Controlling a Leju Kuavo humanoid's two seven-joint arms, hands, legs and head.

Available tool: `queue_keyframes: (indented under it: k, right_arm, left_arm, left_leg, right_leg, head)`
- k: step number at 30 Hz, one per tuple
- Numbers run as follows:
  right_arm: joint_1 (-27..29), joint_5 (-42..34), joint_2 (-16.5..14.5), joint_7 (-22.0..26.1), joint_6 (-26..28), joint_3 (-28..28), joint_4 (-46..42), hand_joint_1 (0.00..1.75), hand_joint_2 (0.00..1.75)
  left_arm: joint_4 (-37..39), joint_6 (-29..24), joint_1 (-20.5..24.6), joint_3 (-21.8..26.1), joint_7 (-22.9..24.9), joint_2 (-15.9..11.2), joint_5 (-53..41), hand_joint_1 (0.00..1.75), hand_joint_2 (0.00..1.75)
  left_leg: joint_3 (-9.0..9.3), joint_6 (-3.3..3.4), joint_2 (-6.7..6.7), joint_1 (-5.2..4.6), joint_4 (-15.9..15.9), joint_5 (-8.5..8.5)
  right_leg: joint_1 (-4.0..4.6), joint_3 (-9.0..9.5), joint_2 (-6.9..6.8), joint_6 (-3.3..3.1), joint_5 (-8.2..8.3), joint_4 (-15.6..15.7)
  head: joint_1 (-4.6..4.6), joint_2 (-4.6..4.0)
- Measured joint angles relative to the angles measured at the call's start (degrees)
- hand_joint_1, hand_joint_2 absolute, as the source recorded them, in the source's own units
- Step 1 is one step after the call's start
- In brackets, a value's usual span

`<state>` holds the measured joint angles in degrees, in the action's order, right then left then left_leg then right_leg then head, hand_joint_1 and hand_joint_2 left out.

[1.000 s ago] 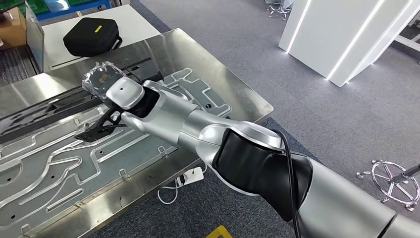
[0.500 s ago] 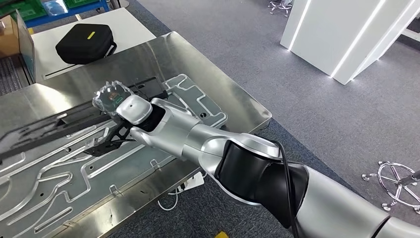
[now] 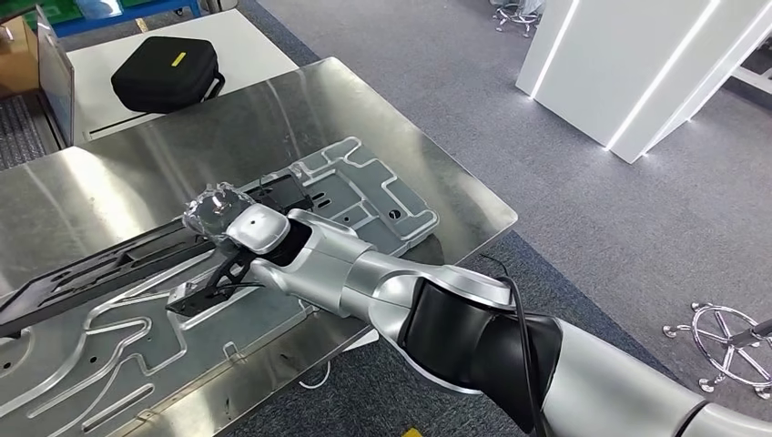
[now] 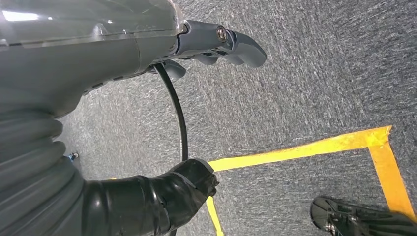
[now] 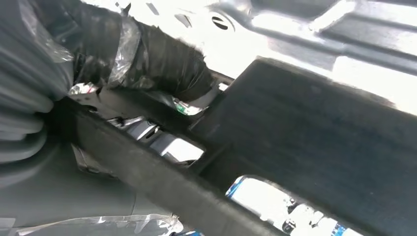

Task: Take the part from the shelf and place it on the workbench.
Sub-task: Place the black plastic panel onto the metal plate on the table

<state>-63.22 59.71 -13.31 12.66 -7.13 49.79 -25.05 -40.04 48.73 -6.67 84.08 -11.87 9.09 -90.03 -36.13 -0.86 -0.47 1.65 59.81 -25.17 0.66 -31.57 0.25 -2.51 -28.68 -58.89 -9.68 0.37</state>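
My right hand (image 3: 221,214) has its fingers (image 5: 162,59) clenched around the long black part (image 3: 100,264), low over the steel surface (image 3: 428,155) for set-down; my left hand (image 4: 216,42) hangs released.

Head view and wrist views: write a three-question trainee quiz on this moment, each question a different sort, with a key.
1. True or false: the right hand holds the long black part.
2. Multiple choice: the black case sits on A) the steel workbench, B) the white table, C) the floor.
3. Fill in: the left hand hangs above grey carpet crossed by ____ tape.

Key: 1 true; 2 B; 3 yellow.
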Motion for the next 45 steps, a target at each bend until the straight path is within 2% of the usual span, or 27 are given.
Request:
queue_keyframes:
  k: [2, 6, 9, 18, 19, 22, 24, 27, 28, 29, 30, 32, 33, 35, 37, 38, 39, 40, 42, 43, 44, 45]
  right_arm:
    - [0.6, -0.2, 0.0, 0.4, 0.1, 0.0, 0.0, 0.0, 0.0]
    - [1.3, -0.6, 0.0, 0.6, 0.2, 0.0, 0.1, 0.0, 0.0]
    - [1.3, -0.8, 0.0, 0.6, 0.3, 0.0, 0.0, 0.0, 0.0]
    - [1.1, -0.8, 0.0, 0.7, 0.2, 0.0, 0.0, 0.0, 0.0]
    - [1.0, -0.8, 0.0, 0.7, 0.2, 0.0, 0.0, 0.0, 0.0]
    - [0.9, -0.9, 0.0, 0.7, 0.1, 0.0, 0.0, 0.0, 0.0]
    - [0.6, -1.0, 0.0, 0.7, 0.0, 0.0, 0.0, 0.0, 0.0]
    - [0.6, -1.0, 0.2, 0.7, 0.0, 0.0, 0.0, 0.0, 0.0]
    - [0.8, -1.0, 0.3, 0.7, 0.0, 0.0, 0.1, 0.0, 0.0]
    - [0.9, -1.0, 0.4, 0.7, 0.0, 0.0, 0.2, 0.0, 0.0]
    - [0.9, -1.0, 0.5, 0.7, 0.0, 0.0, 0.2, 0.0, 0.0]
    - [0.8, -1.0, 0.6, 0.7, 0.0, 0.0, 0.2, 0.0, 0.0]
    - [0.8, -1.0, 0.6, 0.7, 0.0, 0.0, 0.2, 0.0, 0.0]
    - [0.7, -1.0, 0.6, 0.6, 0.0, 0.0, 0.2, 0.0, 0.0]
    - [0.7, -1.0, 0.6, 0.6, 0.0, 0.0, 0.2, 0.0, 0.0]
    - [0.7, -1.0, 0.6, 0.6, 0.0, 0.0, 0.2, 0.0, 0.0]
    - [0.6, -1.0, 0.6, 0.6, 0.0, 0.0, 0.2, 0.0, 0.0]
    - [0.6, -1.0, 0.6, 0.6, 0.0, 0.0, 0.2, 0.0, 0.0]
    - [0.6, -1.0, 0.6, 0.6, 0.0, 0.0, 0.2, 0.0, 0.0]
    - [0.6, -1.0, 0.6, 0.5, -0.1, 0.0, 0.2, 0.0, 0.0]
    - [0.7, -1.0, 0.6, 0.5, -0.1, 0.0, 0.2, 0.0, 0.0]
    - [0.7, -1.1, 0.7, 0.5, -0.1, 0.0, 0.2, 0.0, 0.0]
  left_arm:
    - [-0.1, 0.0, 0.0, 0.0, 0.0, 0.1, 0.0, 0.0, 1.75]
    - [-0.1, -0.1, 0.0, 0.0, 0.0, 0.3, 0.0, 0.0, 0.0]
    - [-0.3, -0.2, 0.0, 0.0, 0.0, 0.4, 0.0, 0.0, 0.0]
    - [-0.8, 0.0, 0.0, 0.0, 0.0, 0.6, 0.0, 0.0, 0.0]
    - [-1.0, 0.1, 0.0, 0.0, 0.0, 0.7, 0.0, 0.0, 0.0]
    - [-1.9, 0.9, 0.0, 0.0, -0.1, 0.9, 0.0, 0.0, 0.0]
    - [-2.6, 1.3, -0.1, 0.0, -0.1, 1.2, 0.0, 0.0, 0.0]
    - [-3.3, 1.6, -0.1, 0.0, -0.2, 1.5, 0.0, 0.0, 0.0]
    - [-3.5, 1.7, -0.1, 0.0, -0.2, 1.6, 0.0, 0.0, 0.0]
    - [-3.6, 1.7, -0.1, 0.0, -0.2, 1.7, 0.0, 0.0, 0.0]
    - [-3.8, 1.8, -0.1, 0.0, -0.2, 1.8, 0.0, 0.0, 0.0]
    - [-4.1, 1.8, -0.1, 0.0, -0.2, 1.9, 0.0, 0.0, 0.0]
    - [-4.3, 1.9, -0.1, 0.0, -0.2, 2.0, 0.0, 0.0, 0.0]
    - [-4.6, 2.0, -0.2, 0.0, -0.2, 2.1, 0.0, 0.0, 0.0]
    - [-4.8, 2.0, -0.4, 0.0, -0.2, 2.3, 0.0, 0.0, 0.0]
    - [-4.8, 2.0, -0.5, 0.0, -0.2, 2.3, 0.0, 0.0, 0.0]
    - [-5.0, 2.1, -0.5, 0.0, -0.2, 2.4, 0.0, 0.0, 0.0]
    - [-5.1, 2.2, -0.6, 0.1, -0.2, 2.4, 0.0, 0.0, 0.0]
    - [-5.6, 2.5, -0.6, 0.1, -0.2, 2.6, 0.0, 0.0, 0.0]
    - [-5.9, 2.6, -0.5, 0.1, -0.2, 2.6, 0.0, 0.0, 0.0]
    - [-6.0, 2.7, -0.5, 0.1, -0.2, 2.6, 0.0, 0.0, 0.0]
    - [-6.2, 2.8, -0.5, 0.1, -0.2, 2.7, 0.0, 0.0, 0.0]
  left_leg:
    - [0.08, 0.1, 0.01, -0.06, 0.0, -0.05]
    - [0.16, 0.2, 0.02, -0.11, 0.0, -0.04]
    - [0.24, 0.23, 0.03, -0.11, 0.0, -0.02]
    - [0.66, 0.2, 0.02, -0.01, -0.1, 0.04]
    - [0.66, 0.3, 0.02, -0.06, -0.1, -0.01]
    - [1.14, 1.14, 0.15, 0.04, -1.0, 0.68]
    - [1.73, 1.63, 0.42, 0.44, -2.6, 1.67]
    - [1.62, 1.68, 0.67, 0.65, -3.2, 2.2]
    - [1.47, 1.54, 0.7, 0.75, -3.1, 2.27]
    - [1.28, 1.33, 0.71, 0.92, -2.9, 2.32]
    - [1.07, 1.01, 0.71, 1.17, -2.7, 2.35]
    - [0.52, 0.01, 0.66, 1.58, -1.9, 2.31]
    - [0.23, -0.59, 0.6, 1.65, -1.5, 2.33]
    - [-0.15, -1.75, 0.46, 1.61, -1.4, 2.78]
    - [-0.41, -2.74, 0.42, 1.83, -1.8, 3.37]
    - [-0.8, -2.98, 0.45, 1.94, -1.4, 2.78]
    - [-1.54, -2.98, 0.49, 1.97, 0.1, 1.24]
    - [-2.64, -2.79, 0.53, 1.93, 2.9, -1.15]
    - [-5.1, -2.25, 0.55, 1.46, 10.8, -6.56]
    - [-5.57, -2.01, 0.54, 1.17, 13.8, -8.15]
    - [-5.02, -1.7, 0.54, 0.87, 14.8, -8.72]
    - [-3.17, -1.31, 0.54, 0.58, 13.2, -8.2]
  right_leg:
    - [-0.03, 0.08, 0.0, 0.0, -0.01, 0.1]
    - [-0.07, 0.12, -0.01, 0.41, 0.03, 0.1]
    - [-0.07, 0.16, 0.0, 0.69, 0.07, 0.1]
    - [0.04, 0.41, 0.0, 0.71, 0.07, 0.0]
    - [-0.02, 0.45, 0.01, 0.86, 0.12, 0.2]
    - [-0.16, 0.72, 0.08, 1.93, 0.34, 0.5]
    - [-0.25, -0.2, 0.09, 2.4, -1.49, -1.7]
    - [-1.18, -4.65, 0.06, 3.08, -6.46, -11.3]
    - [-1.59, -5.65, 0.04, 3.38, -6.88, -13.4]
    - [-2.01, -5.73, 0.0, 3.71, -6.19, -13.6]
    - [-2.44, -4.71, -0.06, 4.07, -4.52, -11.5]
    - [-3.0, -1.39, -0.01, 4.84, -1.17, -4.5]
    - [-3.0, -0.38, 0.18, 4.85, -0.23, -2.1]
    - [-2.52, -0.53, 0.6, 4.2, 0.18, -1.3]
    - [-2.41, -1.26, 0.58, 2.92, 0.97, -1.3]
    - [-2.4, -1.64, 0.51, 2.24, 1.47, -1.2]
    - [-2.37, -2.08, 0.41, 1.53, 2.03, -1.0]
    - [-2.26, -2.6, 0.33, 0.96, 2.57, -0.8]
    - [-1.62, -3.9, 0.21, 0.31, 3.56, -0.8]
    - [-1.27, -4.59, 0.18, 0.15, 4.03, -0.9]
    - [-0.95, -5.25, 0.15, 0.06, 4.49, -1.0]
    - [-0.69, -5.82, 0.15, 0.02, 4.9, -1.1]
  head:
    - [0.0, 0.0]
    - [0.0, 0.0]
    - [0.0, 0.0]
    - [0.0, 0.0]
    - [0.0, 0.0]
    - [0.01, 0.0]
    - [0.01, 0.0]
    - [0.01, 0.0]
    - [-0.01, 0.0]
    - [-0.01, 0.0]
    - [-0.01, 0.0]
    - [-0.01, 0.0]
    - [0.0, 0.0]
    - [0.01, 0.0]
    - [0.02, 0.0]
    - [0.02, 0.0]
    - [0.02, 0.0]
    - [0.03, 0.0]
    - [0.03, 0.0]
    - [0.03, 0.0]
    - [0.03, 0.0]
    - [0.03, 0.0]
